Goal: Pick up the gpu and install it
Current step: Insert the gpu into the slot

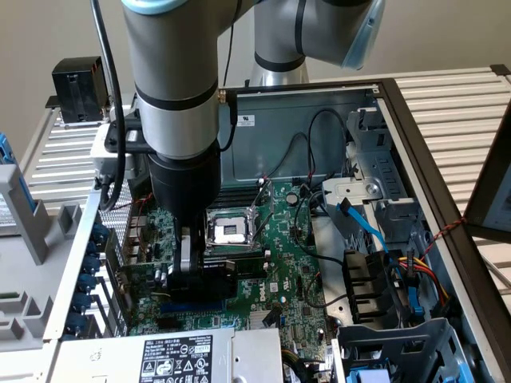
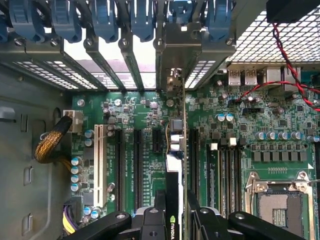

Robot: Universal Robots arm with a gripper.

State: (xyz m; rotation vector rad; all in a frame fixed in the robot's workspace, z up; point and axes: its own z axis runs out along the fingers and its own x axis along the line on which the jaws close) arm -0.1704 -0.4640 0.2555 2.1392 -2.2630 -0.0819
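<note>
**Wall** (image 1: 48,40): plain pale beige, unmarked. It stands behind the open computer case (image 1: 271,144), across the top of the exterior view.

**Bench** (image 1: 455,104): top of pale metal slats with narrow gaps between them. It carries the case, and bare slats show past the case on the exterior view's left and right.

**Black box** (image 1: 78,88): small and matt. It sits on the slats just beyond the case's far corner, on the exterior view's left.

**Dark panel** (image 1: 491,191): flat and dark-framed, cut off by the picture edge. It is beside the case on the exterior view's right.

**Grey moulded part** (image 1: 24,215): light grey. It is near the case on the exterior view's left.

**Light**: even and soft, with no hard shadows on the slats.
</note>
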